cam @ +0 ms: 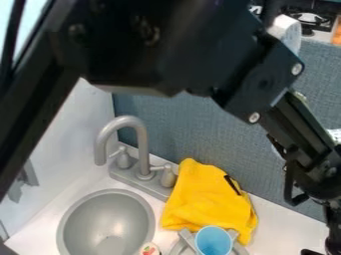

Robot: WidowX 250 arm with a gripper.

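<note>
At the right edge, low down, hangs the black gripper (333, 219), partly cut off by the view's border. It is to the right of a yellow cloth (206, 201), apart from it. The cloth lies bunched beside the faucet, with a small black strip on it. In front of the cloth, at the bottom edge, a light blue cup (214, 241) shows its open top, with grey parts around it. Left of the cup is a small white item with red and green marks (149, 248), at the sink's rim. What the gripper holds, if anything, cannot be seen.
A round grey sink (106, 219) is at the lower left, with a grey faucet (138, 144) behind it. A blue-grey panel (193, 129) stands behind the white counter (279, 224). The arm crosses the upper part. A black burner (311, 19) is at the top right.
</note>
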